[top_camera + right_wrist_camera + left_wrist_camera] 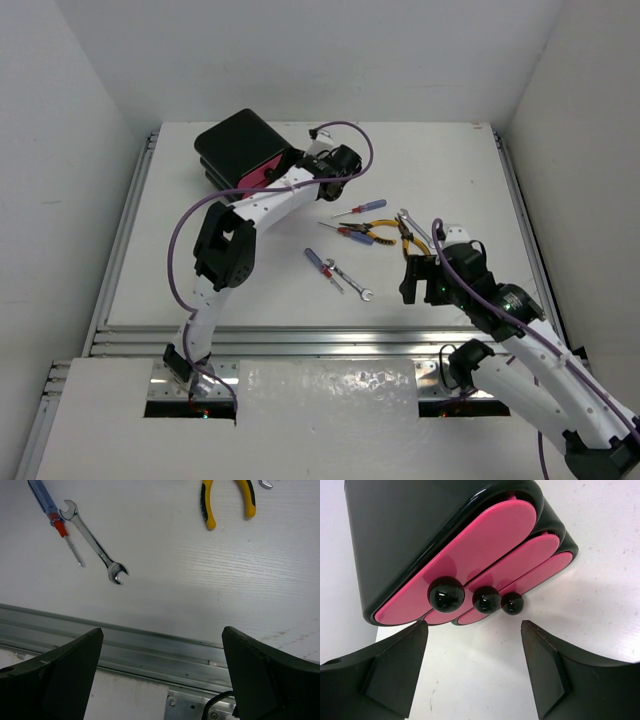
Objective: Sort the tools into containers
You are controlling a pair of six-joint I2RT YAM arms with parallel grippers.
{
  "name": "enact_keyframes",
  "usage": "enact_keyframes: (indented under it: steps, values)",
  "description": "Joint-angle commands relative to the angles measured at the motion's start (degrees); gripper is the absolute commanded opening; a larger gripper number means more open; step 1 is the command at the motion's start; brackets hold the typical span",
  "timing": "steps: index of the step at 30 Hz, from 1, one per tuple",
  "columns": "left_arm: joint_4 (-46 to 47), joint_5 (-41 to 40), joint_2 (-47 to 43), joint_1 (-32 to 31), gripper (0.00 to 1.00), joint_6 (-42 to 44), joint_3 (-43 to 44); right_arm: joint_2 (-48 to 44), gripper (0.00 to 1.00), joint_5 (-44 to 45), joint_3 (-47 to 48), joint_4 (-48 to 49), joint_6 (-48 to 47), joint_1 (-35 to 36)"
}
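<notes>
A white table [450,170] sits between plain white walls, with a metal rail [150,645] along its near edge. At the far left of it stands the glossy black box [235,140] with rounded corners. Its front carries three magenta-pink drawers [485,540], stacked and stepped, each with a small round black knob [446,594]. All three look pushed in. My left gripper [474,625] faces those knobs with its jaws well apart. It holds nothing, and its fingertips appear just short of the knobs, not touching them.

To the right, in the middle of the table, the tools lie loose and well apart from the box. Nearest me, a red-and-blue screwdriver [320,264] lies just beside a thin silver wrench [352,283]. Farther back lie two more screwdrivers [360,209], then two yellow-and-black pliers [378,232] close together, with a second wrench [404,215] at their far side.

My right gripper [161,630] hangs over the near part of the table, right of the near wrench. Its jaws are spread wide, empty and touching nothing. In my right wrist view the screwdriver and wrench lie up to the left, and the yellow handles of one pair of pliers up to the right.
</notes>
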Motion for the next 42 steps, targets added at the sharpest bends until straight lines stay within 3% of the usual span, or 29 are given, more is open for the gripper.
enact_keyframes:
  steps: [1, 28, 34, 42]
  values:
    - [0.49, -1.51, -3.59, -0.16, 0.73, -0.83, -0.3, 0.69, 0.99, -1.27, 0.03, 3.09, 0.6, -0.19]
    - [2.07, 1.04, 0.01, 4.58, 0.66, 2.34, 2.86, 6.67, 0.99, -4.17, -1.81, 7.92, -1.15, -0.2]
    - [2.07, 1.66, 0.18, 5.11, 0.57, 1.98, 1.98, 7.55, 0.99, -4.61, -1.64, 8.36, -1.24, -0.2]
    - [2.16, 2.89, 0.54, 5.11, 0.26, 1.55, 1.63, 6.84, 0.99, -4.7, -1.37, 8.01, -1.15, -0.11]
